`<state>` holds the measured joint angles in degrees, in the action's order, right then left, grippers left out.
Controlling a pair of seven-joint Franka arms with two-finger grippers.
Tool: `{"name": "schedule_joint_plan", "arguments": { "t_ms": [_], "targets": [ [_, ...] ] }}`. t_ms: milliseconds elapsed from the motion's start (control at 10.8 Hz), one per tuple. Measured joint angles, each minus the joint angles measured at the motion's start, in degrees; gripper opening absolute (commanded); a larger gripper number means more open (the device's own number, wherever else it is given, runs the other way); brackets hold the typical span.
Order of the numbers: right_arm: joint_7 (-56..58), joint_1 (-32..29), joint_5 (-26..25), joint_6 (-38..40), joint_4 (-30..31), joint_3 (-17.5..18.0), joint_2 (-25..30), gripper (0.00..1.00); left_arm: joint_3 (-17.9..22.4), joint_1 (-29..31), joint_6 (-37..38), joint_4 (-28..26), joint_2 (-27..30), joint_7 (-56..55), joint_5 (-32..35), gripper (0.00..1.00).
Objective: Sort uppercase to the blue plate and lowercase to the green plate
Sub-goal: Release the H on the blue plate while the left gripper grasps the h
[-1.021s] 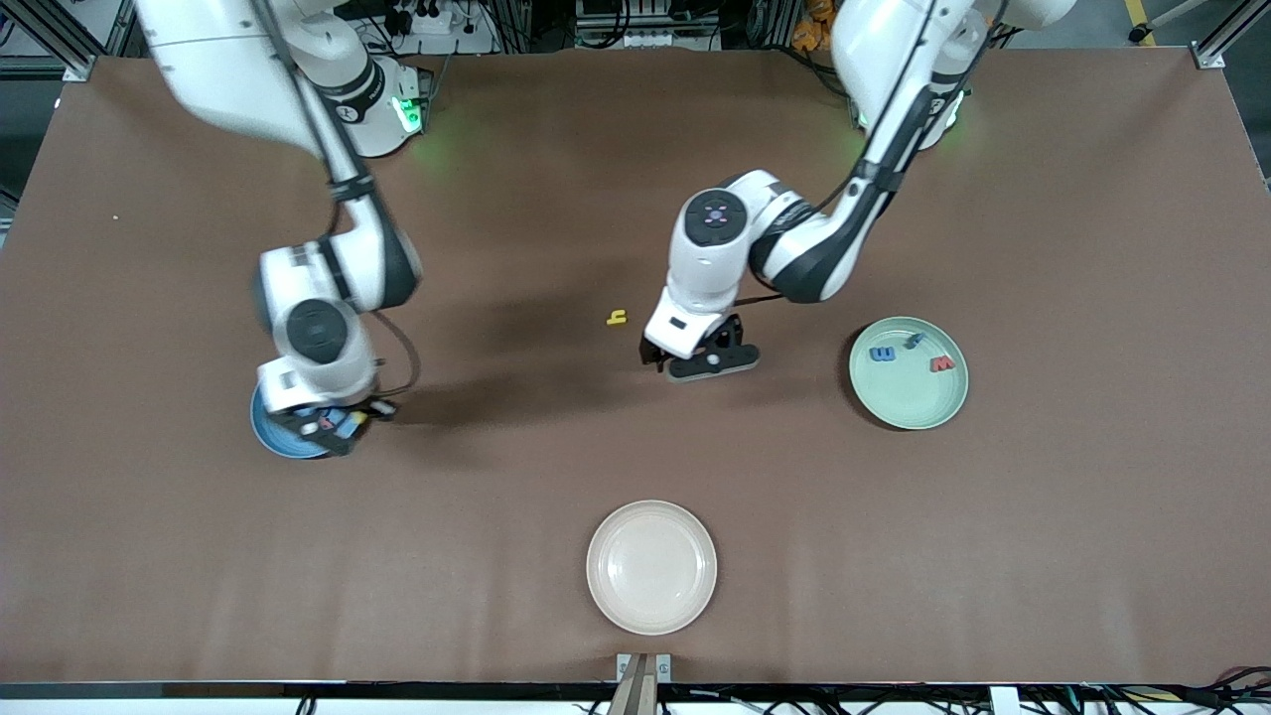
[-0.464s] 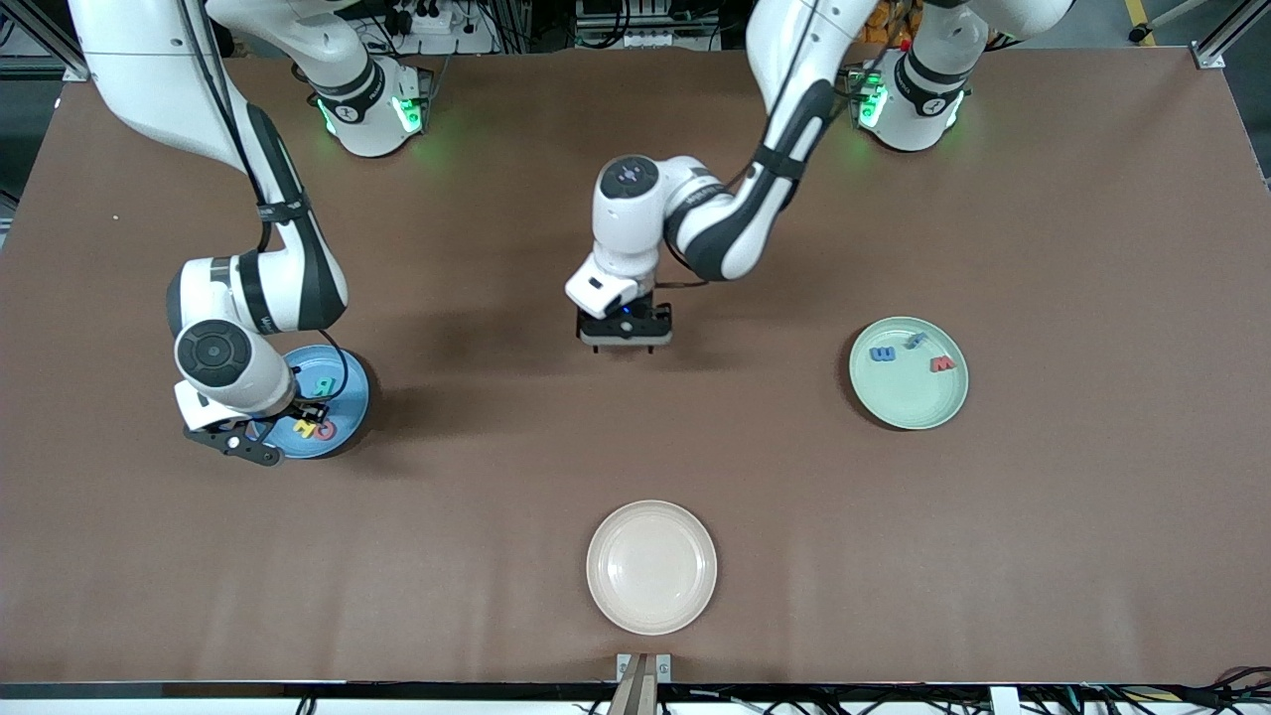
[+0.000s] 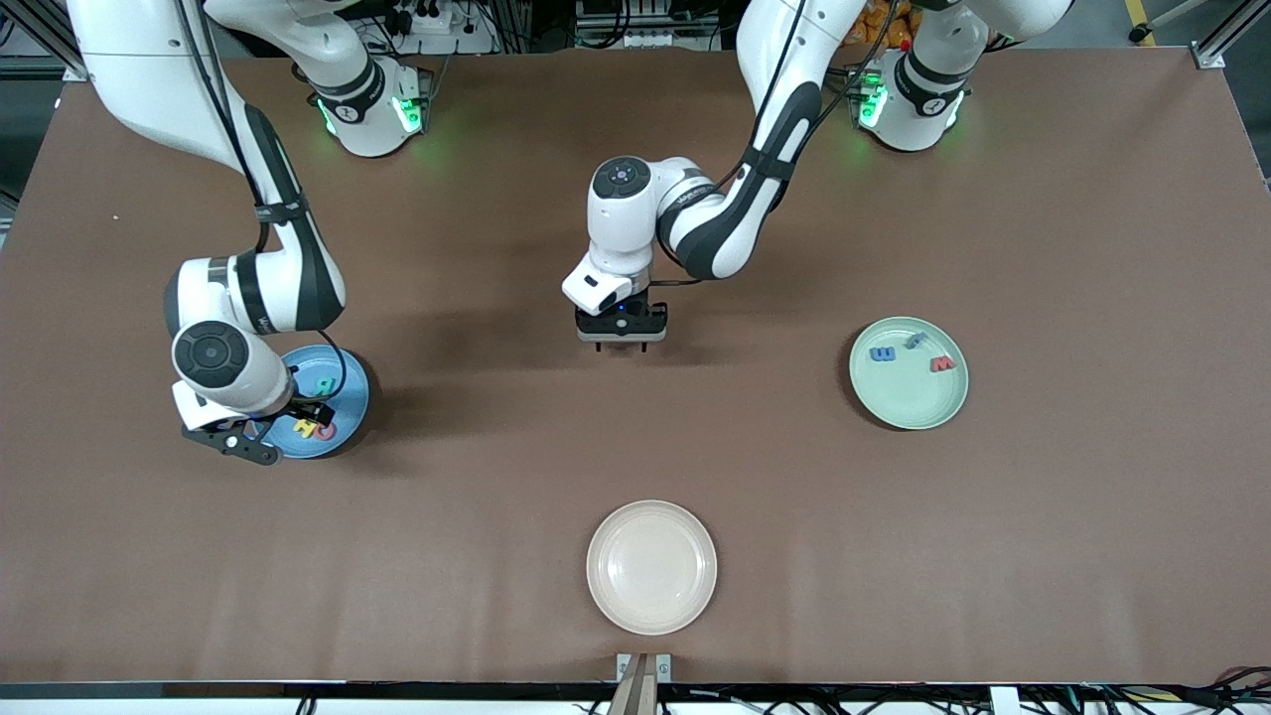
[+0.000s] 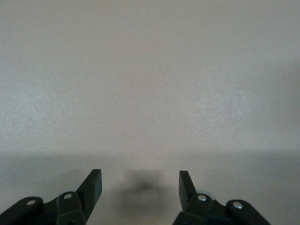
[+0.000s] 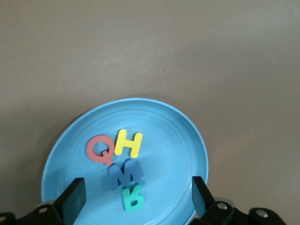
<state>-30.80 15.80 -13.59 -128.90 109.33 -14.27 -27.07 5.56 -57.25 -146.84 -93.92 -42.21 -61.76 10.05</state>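
Observation:
The blue plate lies toward the right arm's end of the table. It holds the uppercase letters: red Q, yellow H, blue W and teal R. My right gripper hangs open just above them and holds nothing. The green plate toward the left arm's end carries lowercase pieces: a blue E shape, a blue g and a red m. My left gripper is open low over bare mat at mid-table. The small yellow h is hidden.
An empty cream plate sits near the table's front edge, nearer the camera than the left gripper. Brown mat covers the whole table. The two arm bases stand along the edge farthest from the camera.
The right gripper has opened over the blue plate and shifted toward its rim. The left gripper has swung over the spot where the yellow h lay, covering it, its fingers a little narrower.

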Motion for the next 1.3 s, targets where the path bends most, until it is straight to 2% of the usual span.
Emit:
{"name": "schedule_joint_plan", "arguments": {
  "t_ms": [278, 742, 928, 1299],
  "targets": [
    [0.9, -1.8, 0.0, 0.0, 0.3, -0.1, -0.4, 1.0, -1.8, -0.4, 0.0, 0.0, -1.3, 0.0, -1.5, 0.74],
    [1.2, -2.6, 0.0, 0.1, 1.1, -0.1, -0.5, 1.0, -2.2, -0.3, 2.3, -0.7, -1.5, 0.2, -2.9, 0.71],
    [1.2, -2.6, 0.0, 0.2, 1.5, -0.1, -0.6, 1.0, -3.4, -0.2, 3.1, -0.7, -1.5, 0.2, -3.1, 0.6],
    [1.2, -2.6, 0.0, 0.2, 1.6, -0.1, -0.6, 1.0, -4.4, -0.2, 5.4, -0.7, -1.5, 0.7, -3.8, 0.51]
  ]
}}
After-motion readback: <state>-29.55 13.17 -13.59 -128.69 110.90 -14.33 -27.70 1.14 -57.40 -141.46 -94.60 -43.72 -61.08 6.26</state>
